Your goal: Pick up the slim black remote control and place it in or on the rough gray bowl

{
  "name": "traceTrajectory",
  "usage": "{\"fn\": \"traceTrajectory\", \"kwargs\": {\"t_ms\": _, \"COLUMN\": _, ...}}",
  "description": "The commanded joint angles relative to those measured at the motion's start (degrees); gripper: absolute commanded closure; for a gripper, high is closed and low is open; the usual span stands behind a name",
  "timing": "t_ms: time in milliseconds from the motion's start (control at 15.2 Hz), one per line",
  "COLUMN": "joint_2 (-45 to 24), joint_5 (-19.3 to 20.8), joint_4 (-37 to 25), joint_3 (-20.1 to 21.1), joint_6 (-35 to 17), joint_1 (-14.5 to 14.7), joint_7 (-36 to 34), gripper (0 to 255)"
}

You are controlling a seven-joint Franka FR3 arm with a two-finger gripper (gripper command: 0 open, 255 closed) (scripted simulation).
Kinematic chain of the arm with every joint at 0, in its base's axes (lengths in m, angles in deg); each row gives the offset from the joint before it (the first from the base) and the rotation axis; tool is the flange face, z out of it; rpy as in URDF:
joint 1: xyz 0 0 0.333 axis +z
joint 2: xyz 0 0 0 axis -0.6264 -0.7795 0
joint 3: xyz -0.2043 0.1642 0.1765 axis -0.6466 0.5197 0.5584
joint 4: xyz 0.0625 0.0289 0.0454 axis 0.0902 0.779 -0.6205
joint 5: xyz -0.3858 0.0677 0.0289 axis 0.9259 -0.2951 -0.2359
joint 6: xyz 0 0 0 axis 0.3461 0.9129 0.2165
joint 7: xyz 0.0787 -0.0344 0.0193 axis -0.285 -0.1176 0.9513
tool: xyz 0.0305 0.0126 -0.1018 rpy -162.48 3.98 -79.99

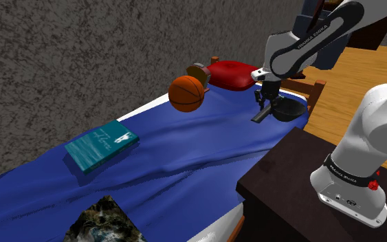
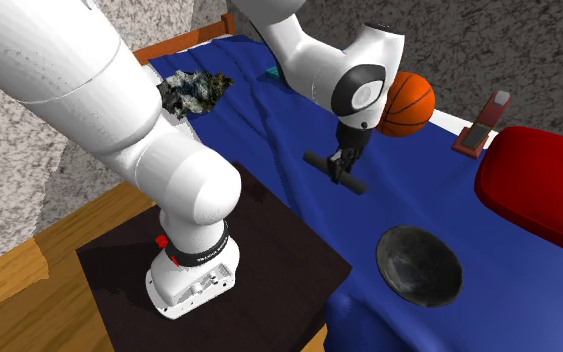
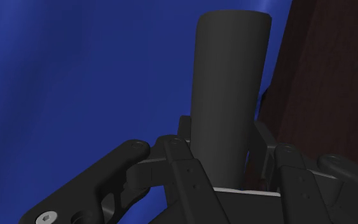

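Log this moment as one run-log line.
phase: transport | gripper: shut on black remote | gray bowl: empty, on blue bedspread, apart from remote | placed: not yet

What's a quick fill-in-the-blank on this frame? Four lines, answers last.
1. The pincer is shut on the slim black ____.
2. Under the held remote lies the ____ bedspread.
3. The dark grey bowl on the bedspread holds ____.
4. The ball near the red pillow is ____ in colour.
Answers: remote; blue; nothing; orange.
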Motion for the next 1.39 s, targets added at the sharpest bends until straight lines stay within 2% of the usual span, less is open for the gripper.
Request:
{"fn": "traceTrajectory", "kwargs": {"t_ms": 0, "joint_2": -1.59, "joint_5": 0.26, "joint_4": -1.09, "joint_3": -2.41, "joint_6": -0.71, "joint_1": -1.25, "joint_7": 3.57, "gripper": 255}}
{"fn": "traceTrajectory", "kwargs": {"t_ms": 264, "joint_2": -4.84, "joint_5": -0.32, "joint_4": -4.22, "joint_3": -7.14, "joint_6": -1.24, "joint_1": -3.26, "joint_7": 11.05, "gripper": 255}}
{"fn": "traceTrajectory", "kwargs": {"t_ms": 528, "joint_2": -9.38, "joint_5": -3.19, "joint_4": -8.36, "joint_3": -11.6, "joint_6": -1.72, "joint_1": -4.65, "joint_7": 19.52, "gripper": 255}}
{"fn": "traceTrajectory", "kwargs": {"t_ms": 924, "joint_2": -18.79, "joint_5": -12.33, "joint_4": -16.4, "joint_3": -16.05, "joint_6": -1.59, "joint_1": -7.61, "joint_7": 34.38, "gripper": 255}}
{"fn": "traceTrajectory", "kwargs": {"t_ms": 1188, "joint_2": -26.12, "joint_5": -19.81, "joint_4": -23.09, "joint_3": -16.17, "joint_6": -0.23, "joint_1": -12.09, "joint_7": 44.35, "gripper": 255}}
{"fn": "traceTrajectory", "kwargs": {"t_ms": 1320, "joint_2": -28.31, "joint_5": -21.91, "joint_4": -24.46, "joint_3": -15.33, "joint_6": -0.49, "joint_1": -13.78, "joint_7": 46.63, "gripper": 255}}
